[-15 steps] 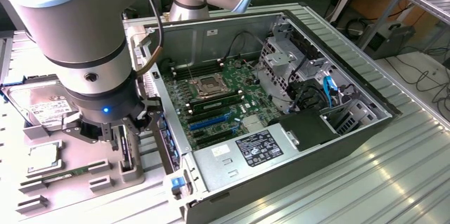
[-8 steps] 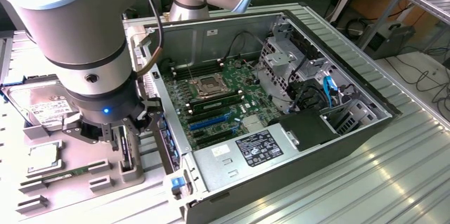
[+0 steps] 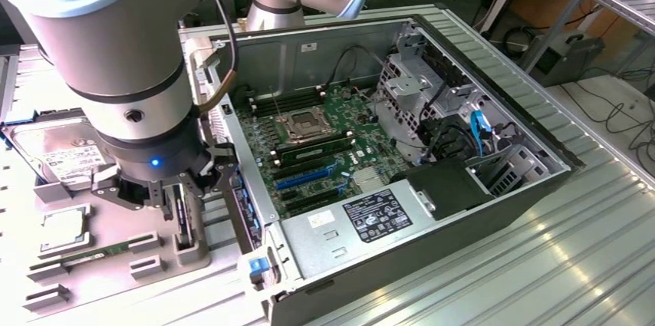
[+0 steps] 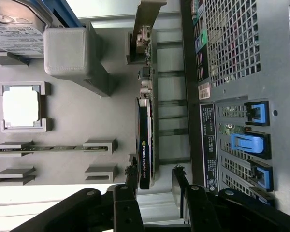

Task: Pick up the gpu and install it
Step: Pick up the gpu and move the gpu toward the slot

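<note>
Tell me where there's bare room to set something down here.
Bare ribbed table beyond the case, on the exterior view's right. Small bare tray patch between CPU and gpu. Crowded around the gripper and inside the case.

GPU (image 3: 184, 220) is standing on its long edge in a slot of the grey holder plate (image 3: 97, 261), not lying flat. In the wrist view it is showing edge-on as a thin black strip (image 4: 145, 145), with pale lettering running along the edge that is reading as NVIDIA Quadro. Silvery metal bracket (image 4: 150, 12) is closing off one end, with small connectors and components showing just below it. The card is sitting upright and straight, running parallel to the side of the open computer case (image 3: 532, 188) and just beside it, on the exterior view's left of the case. It is not yet sitting in the motherboard.
</note>
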Controlling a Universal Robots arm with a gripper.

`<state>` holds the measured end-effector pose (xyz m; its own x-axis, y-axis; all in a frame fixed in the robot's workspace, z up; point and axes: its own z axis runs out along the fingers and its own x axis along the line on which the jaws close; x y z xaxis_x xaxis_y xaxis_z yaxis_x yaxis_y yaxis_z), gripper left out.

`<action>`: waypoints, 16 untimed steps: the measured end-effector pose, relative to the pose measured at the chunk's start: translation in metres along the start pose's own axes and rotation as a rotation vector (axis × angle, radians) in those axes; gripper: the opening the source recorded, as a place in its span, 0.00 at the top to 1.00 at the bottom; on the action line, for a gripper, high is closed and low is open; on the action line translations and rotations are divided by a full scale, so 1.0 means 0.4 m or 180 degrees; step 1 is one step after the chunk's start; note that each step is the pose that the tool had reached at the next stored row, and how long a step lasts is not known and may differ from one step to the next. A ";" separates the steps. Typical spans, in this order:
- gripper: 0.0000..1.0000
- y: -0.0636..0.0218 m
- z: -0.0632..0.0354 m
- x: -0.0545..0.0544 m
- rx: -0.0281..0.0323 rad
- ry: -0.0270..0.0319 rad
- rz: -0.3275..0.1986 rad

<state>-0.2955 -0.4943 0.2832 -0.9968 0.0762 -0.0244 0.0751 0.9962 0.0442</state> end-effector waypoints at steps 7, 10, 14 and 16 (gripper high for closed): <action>0.58 0.000 0.004 0.000 0.0000 0.0000 0.0000; 0.58 0.000 0.005 0.000 0.0000 0.0000 0.0000; 0.58 0.000 0.008 0.000 0.0000 0.0000 0.0000; 0.58 0.000 0.009 0.000 0.0000 0.0000 0.0000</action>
<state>-0.2955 -0.4943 0.2797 -0.9968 0.0762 -0.0244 0.0751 0.9962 0.0443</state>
